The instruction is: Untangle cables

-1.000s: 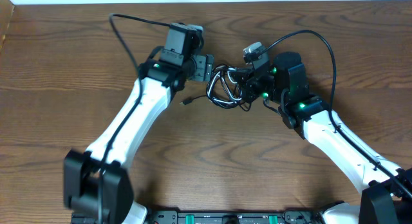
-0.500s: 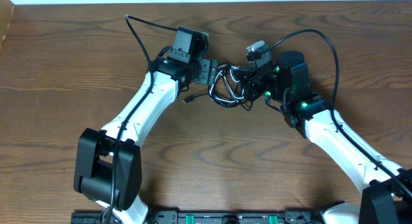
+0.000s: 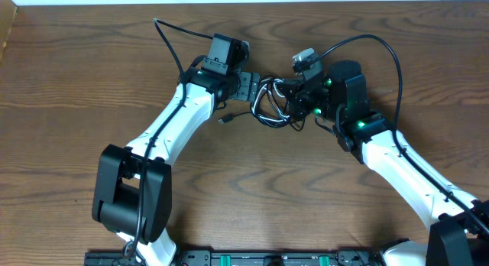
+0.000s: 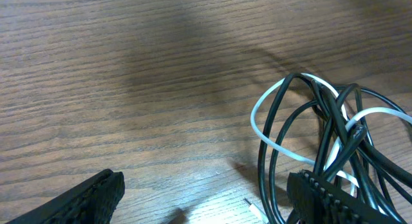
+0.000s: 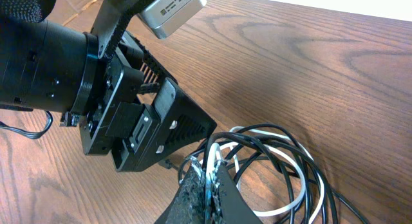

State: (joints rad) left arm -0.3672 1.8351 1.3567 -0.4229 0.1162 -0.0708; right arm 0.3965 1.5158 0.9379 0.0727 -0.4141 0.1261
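The cables (image 3: 269, 105) hang as one tangle of black loops and a white one over the table's far middle. My right gripper (image 3: 293, 103) meets the tangle's right side. In the right wrist view it (image 5: 207, 179) is shut on strands of the bundle, the white cable (image 5: 304, 188) among them. My left gripper (image 3: 252, 88) stands open at the tangle's left edge. In the left wrist view its fingers (image 4: 84, 198) are wide apart, the right one against the black loops (image 4: 335, 118). A white plug end (image 4: 255, 211) lies between them.
A loose black plug end (image 3: 224, 119) trails left of the tangle, under the left wrist. Thick black arm wires (image 3: 382, 48) arc above both wrists. The left gripper's housing (image 5: 129, 127) sits close to the right fingers. Bare wooden table (image 3: 252, 189) lies in front.
The left arm has swung its gripper a little to the right, closer to the tangle. The right gripper and the cables have stayed put.
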